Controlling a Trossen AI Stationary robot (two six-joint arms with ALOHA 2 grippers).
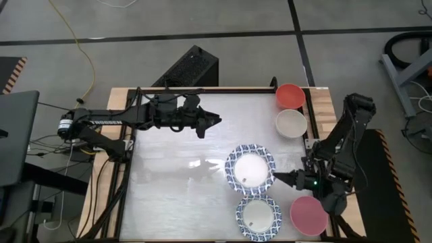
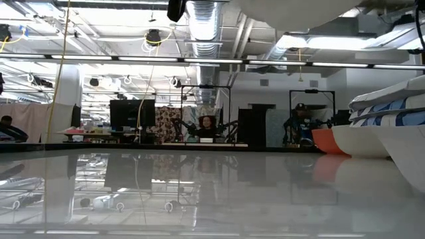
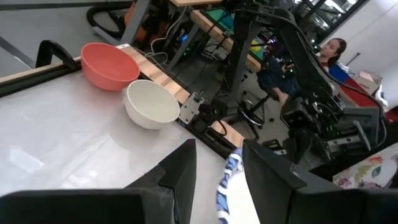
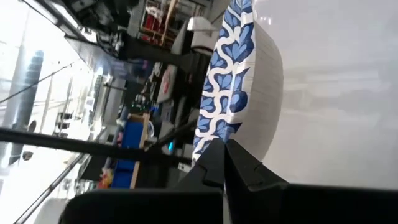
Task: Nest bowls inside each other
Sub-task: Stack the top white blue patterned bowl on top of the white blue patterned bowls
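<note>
Two white bowls with blue patterned rims are at the table's right: one (image 1: 250,167) held up over mid-table, one (image 1: 258,217) at the near edge. A pink bowl (image 1: 308,214) stands right of the near one. A red bowl (image 1: 289,95) and a cream bowl (image 1: 291,123) stand at the far right, also seen in the left wrist view as the red bowl (image 3: 109,65) and cream bowl (image 3: 151,104). My right gripper (image 1: 275,177) is shut, level, its tips at the mid-table bowl's right side (image 4: 249,93). My left gripper (image 1: 216,121) hangs open above the table's far middle, holding nothing (image 3: 219,149). My right gripper's shut fingertips (image 4: 219,152) come level from the table's right and hold the mid-table blue-rimmed bowl by its rim. The bowl is held well above the table.
The table's left half (image 1: 169,182) is bare, shiny surface. Wooden edging (image 1: 324,101) runs along the right side. A black box (image 1: 192,67) lies beyond the far edge. People sit in the room behind (image 2: 207,126).
</note>
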